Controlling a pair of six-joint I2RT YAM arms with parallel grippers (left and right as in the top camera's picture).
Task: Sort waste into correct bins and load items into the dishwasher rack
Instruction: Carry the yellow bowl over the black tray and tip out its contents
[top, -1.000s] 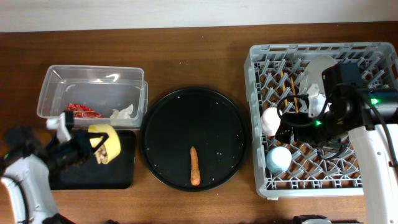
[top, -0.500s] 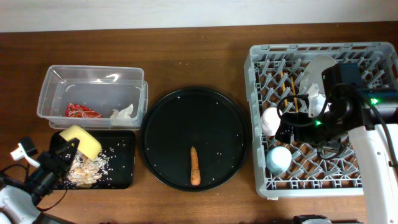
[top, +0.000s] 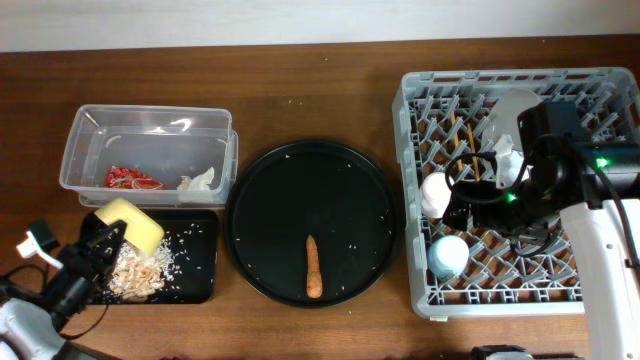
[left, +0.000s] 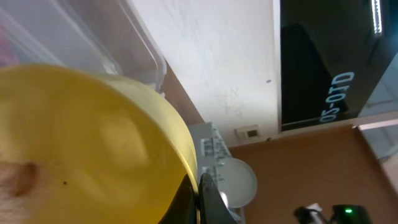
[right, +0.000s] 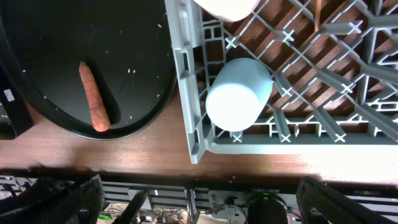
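Dark panel (left: 324, 57): pale blue lettering, turned sideways, too blurred to read. Red wrapper (top: 130, 178): print illegible.

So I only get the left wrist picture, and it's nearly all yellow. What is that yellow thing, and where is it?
Observer: It's the yellow bowl, tipped on its side over the shallow black tray at the table's left, gripped at its rim by the left arm's fingers.
Operator: Is there anything underneath it?
Observer: A pile of beige scraps and rice lies in that tray, just below the bowl.
Operator: And is any waste not in a bin?
Observer: Yes, an orange carrot piece lies on the round black tray in the middle of the table.
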